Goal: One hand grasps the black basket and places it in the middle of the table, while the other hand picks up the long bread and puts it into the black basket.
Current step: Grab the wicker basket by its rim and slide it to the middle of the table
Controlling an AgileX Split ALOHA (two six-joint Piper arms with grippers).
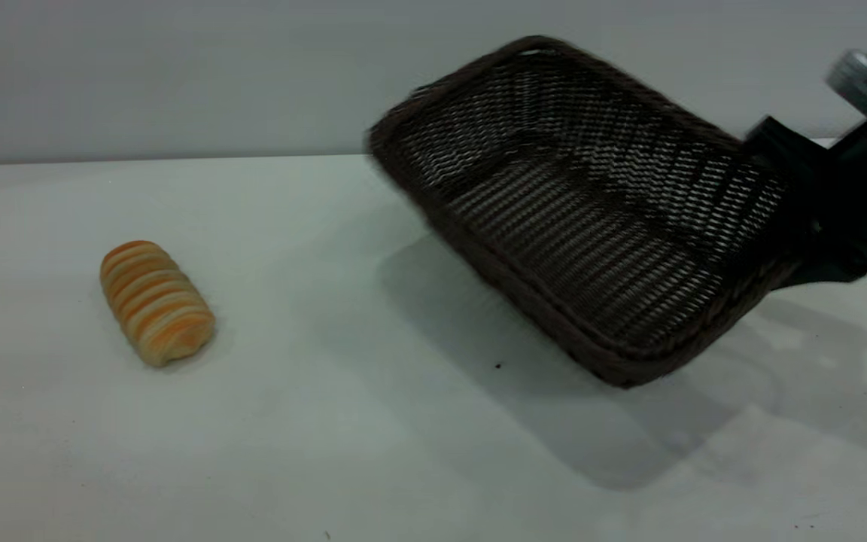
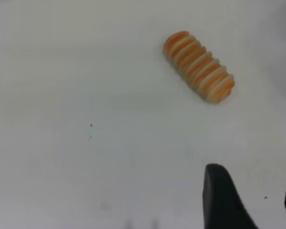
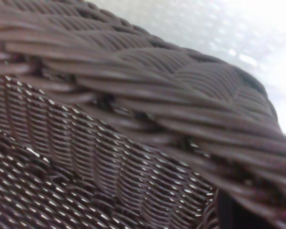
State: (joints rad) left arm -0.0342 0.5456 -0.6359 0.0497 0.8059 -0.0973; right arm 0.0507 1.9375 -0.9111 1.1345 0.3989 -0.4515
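The black basket (image 1: pixel 584 218) hangs tilted above the table (image 1: pixel 343 421) at the right, its open side facing the camera and its shadow below it. My right gripper (image 1: pixel 795 218) is shut on the basket's right rim; the rim (image 3: pixel 148 95) fills the right wrist view, with one finger (image 3: pixel 229 212) inside the wall. The long bread (image 1: pixel 156 302) lies on the table at the left. In the left wrist view the bread (image 2: pixel 199 66) lies ahead of my left gripper (image 2: pixel 250 191), which is open, empty and above the table. The left gripper is out of the exterior view.
A grey wall (image 1: pixel 177 75) stands behind the table's far edge. A few tiny dark specks (image 1: pixel 498 366) mark the tabletop. Bare tabletop lies between the bread and the basket.
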